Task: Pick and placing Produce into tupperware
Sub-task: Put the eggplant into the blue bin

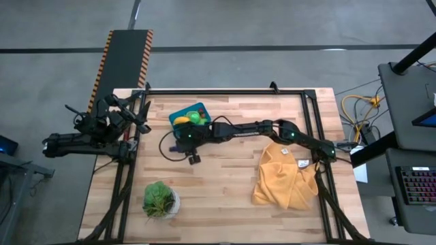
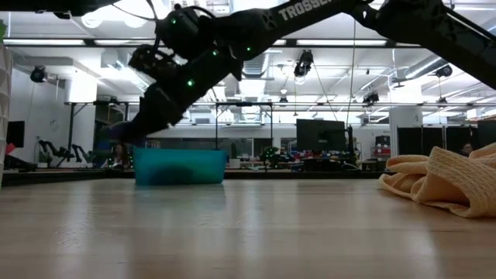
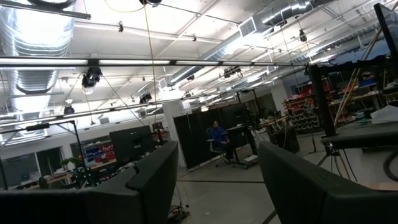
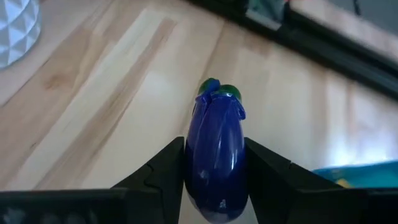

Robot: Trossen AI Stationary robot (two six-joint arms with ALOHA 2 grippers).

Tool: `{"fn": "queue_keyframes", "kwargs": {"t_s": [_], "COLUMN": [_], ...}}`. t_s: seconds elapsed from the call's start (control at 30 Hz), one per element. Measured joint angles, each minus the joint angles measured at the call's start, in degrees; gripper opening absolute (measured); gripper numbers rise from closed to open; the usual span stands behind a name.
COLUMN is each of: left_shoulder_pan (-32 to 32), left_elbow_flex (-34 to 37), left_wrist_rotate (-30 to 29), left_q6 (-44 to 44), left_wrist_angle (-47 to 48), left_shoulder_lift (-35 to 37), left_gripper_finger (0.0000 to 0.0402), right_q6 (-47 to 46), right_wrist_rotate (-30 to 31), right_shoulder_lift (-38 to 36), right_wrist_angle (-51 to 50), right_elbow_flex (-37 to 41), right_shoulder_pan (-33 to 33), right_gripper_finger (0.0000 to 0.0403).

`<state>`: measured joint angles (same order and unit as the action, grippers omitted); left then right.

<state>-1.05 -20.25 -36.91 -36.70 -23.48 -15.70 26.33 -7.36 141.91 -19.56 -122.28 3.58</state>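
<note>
The teal tupperware (image 1: 185, 113) (image 2: 180, 166) stands on the table's far-left part, with a yellow banana (image 1: 181, 120) and green pieces (image 1: 197, 116) inside. My right gripper (image 1: 174, 141) (image 2: 122, 132) (image 4: 214, 146) reaches from the right to just beside the tub's near-left corner and is shut on the purple eggplant (image 4: 216, 149) (image 2: 116, 130). A corner of the tub (image 4: 357, 174) shows in the right wrist view. My left gripper (image 3: 217, 180) is parked beyond the table's left edge (image 1: 102, 126), open, facing the room. My right gripper pinches the eggplant's purple body (image 4: 214, 165) between its two fingers (image 4: 161, 171), one on each side. The eggplant lies along the fingers with its green cap (image 4: 219, 92) pointing away from the wrist. The low view shows it lifted clear of the table.
A mustard-yellow cloth (image 1: 285, 177) (image 2: 442, 182) lies bunched on the table's right part. A leafy plant in a white pot (image 1: 160, 199) (image 4: 15, 28) stands near the near-left corner. A black frame (image 1: 225, 91) rims the table. Bare wood lies between these.
</note>
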Motion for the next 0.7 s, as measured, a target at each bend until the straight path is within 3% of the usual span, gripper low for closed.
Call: {"fn": "queue_keyframes", "kwargs": {"t_s": [0.1, 0.27, 0.37, 0.7], "left_shoulder_pan": [0.0, 0.0, 0.0, 0.0], "left_elbow_flex": [0.0, 0.0, 0.0, 0.0], "left_wrist_rotate": [0.0, 0.0, 0.0, 0.0], "left_q6": [0.0, 0.0, 0.0, 0.0], "left_wrist_angle": [0.0, 0.0, 0.0, 0.0], "left_shoulder_lift": [0.0, 0.0, 0.0, 0.0], "left_gripper_finger": [0.0209, 0.0209, 0.0209, 0.0209], "right_q6": [1.2, 2.9, 2.4, -11.4], "right_wrist_rotate": [0.9, 8.3, 8.7, 8.6], "right_shoulder_lift": [-0.1, -0.1, -0.1, -0.1], "right_wrist_angle": [-1.3, -4.8, -5.4, -9.2], "right_elbow_flex": [-2.4, -6.1, -7.4, -7.8], "right_shoulder_pan": [0.7, 2.5, 4.5, 11.6], "right_gripper_finger": [0.0139, 0.0139, 0.0139, 0.0139]}}
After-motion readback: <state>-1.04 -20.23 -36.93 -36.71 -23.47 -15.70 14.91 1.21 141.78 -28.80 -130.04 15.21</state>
